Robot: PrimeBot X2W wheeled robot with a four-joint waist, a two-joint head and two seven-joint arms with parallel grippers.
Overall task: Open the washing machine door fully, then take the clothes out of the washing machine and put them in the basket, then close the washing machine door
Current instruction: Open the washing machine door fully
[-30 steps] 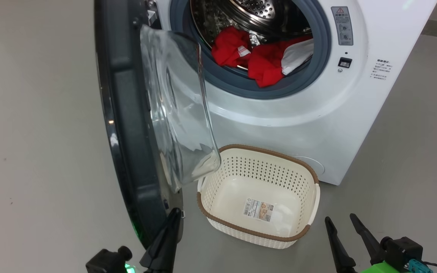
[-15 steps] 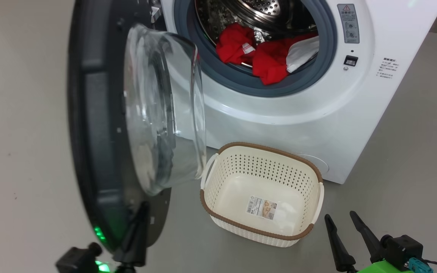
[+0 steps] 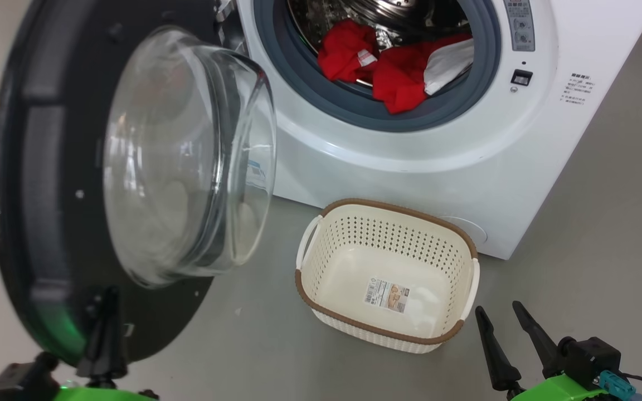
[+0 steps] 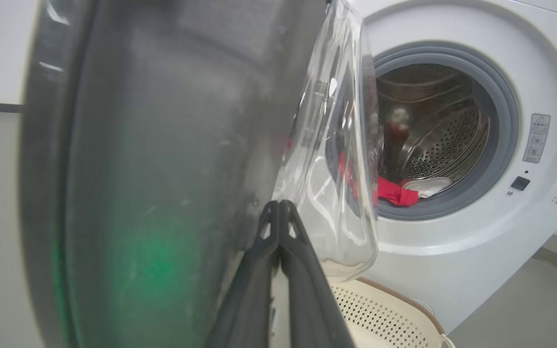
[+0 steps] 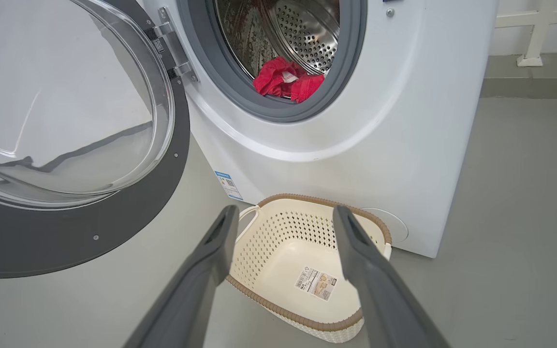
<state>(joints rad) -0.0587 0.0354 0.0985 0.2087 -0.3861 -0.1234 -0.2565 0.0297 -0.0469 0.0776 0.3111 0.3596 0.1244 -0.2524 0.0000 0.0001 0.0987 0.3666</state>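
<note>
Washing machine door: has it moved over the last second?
Yes. The washing machine door swung wider open, leftward, away from the front of the washing machine.

My right gripper holds its two dark fingers wide apart, framing the cream perforated basket; the basket sits on the grey floor, just before the white washing machine; red clothes lie at the mouth of the steel drum; the washing machine door stands open at my view's left, its glass bowl facing me.
</note>
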